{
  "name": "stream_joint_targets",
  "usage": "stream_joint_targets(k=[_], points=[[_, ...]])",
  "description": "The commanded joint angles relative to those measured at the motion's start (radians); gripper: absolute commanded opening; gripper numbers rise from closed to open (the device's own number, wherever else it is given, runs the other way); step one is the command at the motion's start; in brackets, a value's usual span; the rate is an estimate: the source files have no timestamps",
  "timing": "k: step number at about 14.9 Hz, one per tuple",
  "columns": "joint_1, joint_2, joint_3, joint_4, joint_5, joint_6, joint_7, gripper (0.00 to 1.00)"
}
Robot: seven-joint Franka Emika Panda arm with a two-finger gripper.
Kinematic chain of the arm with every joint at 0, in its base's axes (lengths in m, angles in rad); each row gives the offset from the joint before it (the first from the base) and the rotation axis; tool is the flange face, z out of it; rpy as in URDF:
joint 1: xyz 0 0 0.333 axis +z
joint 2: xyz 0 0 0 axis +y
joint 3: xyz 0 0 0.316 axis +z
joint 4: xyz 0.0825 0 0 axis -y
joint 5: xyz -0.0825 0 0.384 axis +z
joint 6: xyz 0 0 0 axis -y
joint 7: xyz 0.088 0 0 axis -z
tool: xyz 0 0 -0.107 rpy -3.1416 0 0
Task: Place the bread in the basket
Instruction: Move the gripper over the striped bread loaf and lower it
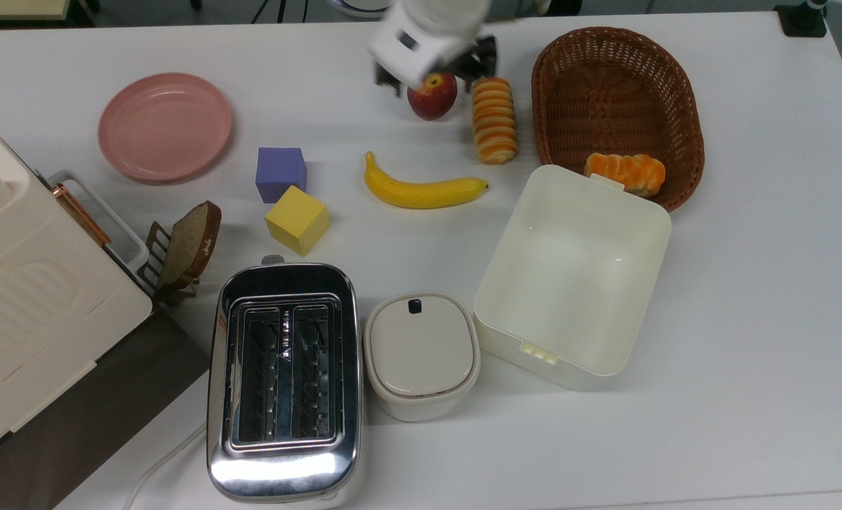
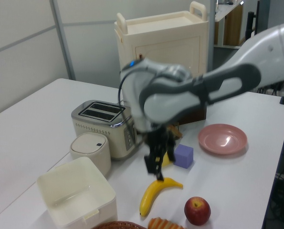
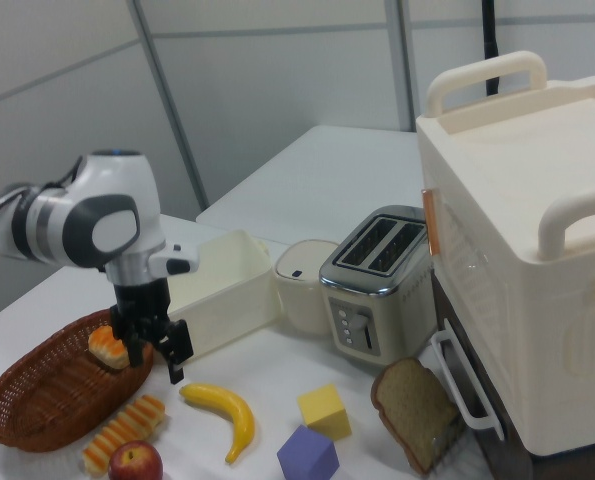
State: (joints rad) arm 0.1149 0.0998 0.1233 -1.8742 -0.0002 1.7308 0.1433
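Currently: pincer [image 3: 149,352] spread apart, empty | above apple [image 1: 431,93] | bread [image 1: 494,120] untouched

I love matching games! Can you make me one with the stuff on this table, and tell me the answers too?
Things:
1. braided bun
2. striped bread
3. bread slice
4. apple

Places:
A. on the table between the apple and the basket
B. leaning in a little rack beside the toaster
C. inside the basket
D. right under the gripper in the top view

Pairs: 1-C, 2-A, 3-B, 4-D
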Motion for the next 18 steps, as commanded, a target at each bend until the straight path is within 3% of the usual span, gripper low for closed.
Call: stream_joint_targets(k=[1, 4, 9, 16, 18], points=[[0.034, 0.060, 0.027, -0.026, 0.014, 0.078, 0.085, 1.00], [0.039, 0.097, 0.074, -0.051, -0.001, 0.153, 0.157, 1.00], [0.042, 0.126, 0.110, -0.088, -0.012, 0.173, 0.182, 1.00], [0.040, 0.219, 0.121, -0.086, -0.023, 0.236, 0.238, 0.99], [0.043, 0.242, 0.121, -0.085, -0.023, 0.243, 0.260, 0.87]])
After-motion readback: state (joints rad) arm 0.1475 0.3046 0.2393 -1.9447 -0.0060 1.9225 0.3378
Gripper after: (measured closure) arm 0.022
